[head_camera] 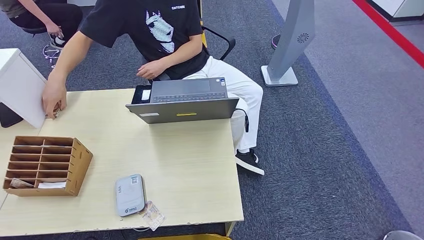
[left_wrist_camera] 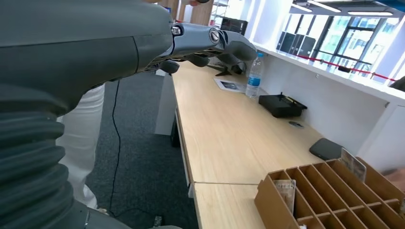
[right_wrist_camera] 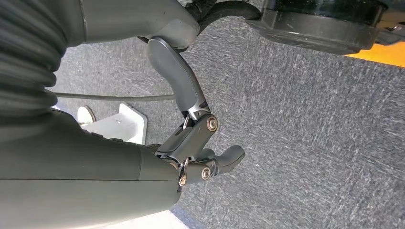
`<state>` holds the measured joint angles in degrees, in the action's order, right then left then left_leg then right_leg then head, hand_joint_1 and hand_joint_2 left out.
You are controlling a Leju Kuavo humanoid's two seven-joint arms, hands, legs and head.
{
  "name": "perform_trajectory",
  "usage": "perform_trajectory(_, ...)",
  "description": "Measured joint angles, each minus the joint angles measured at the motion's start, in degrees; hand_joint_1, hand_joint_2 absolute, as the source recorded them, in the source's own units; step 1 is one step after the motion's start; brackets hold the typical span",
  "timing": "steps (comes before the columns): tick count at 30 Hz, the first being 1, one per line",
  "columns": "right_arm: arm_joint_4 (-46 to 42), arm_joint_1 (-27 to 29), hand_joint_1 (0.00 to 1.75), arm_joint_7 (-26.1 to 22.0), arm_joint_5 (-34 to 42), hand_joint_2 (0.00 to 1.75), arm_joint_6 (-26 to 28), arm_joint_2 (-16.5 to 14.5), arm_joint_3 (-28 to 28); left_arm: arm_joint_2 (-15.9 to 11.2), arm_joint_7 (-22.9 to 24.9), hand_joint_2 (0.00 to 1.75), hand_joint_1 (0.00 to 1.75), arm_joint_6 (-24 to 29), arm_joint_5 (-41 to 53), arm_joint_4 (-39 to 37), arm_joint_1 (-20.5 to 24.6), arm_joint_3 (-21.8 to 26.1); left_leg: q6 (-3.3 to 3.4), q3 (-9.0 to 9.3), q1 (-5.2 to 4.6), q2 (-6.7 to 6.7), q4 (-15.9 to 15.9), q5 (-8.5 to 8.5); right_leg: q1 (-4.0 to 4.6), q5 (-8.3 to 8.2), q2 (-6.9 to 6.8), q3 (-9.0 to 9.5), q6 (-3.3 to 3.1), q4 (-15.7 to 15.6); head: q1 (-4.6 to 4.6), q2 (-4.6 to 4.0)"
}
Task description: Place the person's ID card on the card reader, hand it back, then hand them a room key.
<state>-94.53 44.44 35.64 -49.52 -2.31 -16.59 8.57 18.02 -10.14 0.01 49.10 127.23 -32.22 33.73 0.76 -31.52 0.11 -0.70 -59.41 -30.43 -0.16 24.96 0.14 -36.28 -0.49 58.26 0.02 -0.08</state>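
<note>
Judging from the layout, the task looks barely begun. The card reader (head_camera: 129, 194) lies flat near the robot-side edge of the wooden desk (head_camera: 185, 165), presumably set there for easy reach. A small clear-sleeved card (head_camera: 153, 215) rests just beside the reader, touching or nearly touching its corner, not on top of it; whether it is the ID card cannot be told. The compartmented wooden organizer (head_camera: 47, 165) sits at the desk's left, with cards or papers tucked in its near compartments, likely the room key stock. The seated person's hand (head_camera: 53, 98) is pressed down at the far left of the desk beside a white panel (head_camera: 21, 87), on something small that cannot be identified. An open laptop (head_camera: 184, 100) is faced toward the person.

Left hand (left_wrist_camera: 210, 45): held out above the desk edge, fingers curled loosely under, thumb extended, nothing gripped or touched.

Right hand (right_wrist_camera: 196, 138): hung low over grey carpet, fingers bent in partway, thumb apart, nothing held.

Next move would likely need the card picked up from the desk surface; a thin flat card is judged hard to pinch.
</note>
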Motion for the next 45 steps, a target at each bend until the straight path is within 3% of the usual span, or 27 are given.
perform_trajectory(17,0.0,-0.3,0.0,0.0,-0.14,1.75,-0.55,0.0,0.04,1.28,1.57,1.75,0.0,-1.87,1.23,0.73,0.91,3.72,0.0,0.0,0.0,0.01,0.0,0.0,0.0,0.0,-0.01,0.0,0.0,0.0,0.0,-0.01)
perform_trajectory(45,0.0,-0.42,0.0,-0.19,-1.17,1.75,-0.97,0.0,0.33,1.73,2.75,1.75,0.0,-1.51,1.55,0.72,0.97,3.97,0.0,0.0,0.0,0.01,0.0,0.0,0.0,0.0,-0.01,0.01,0.0,0.0,0.01,-0.01)
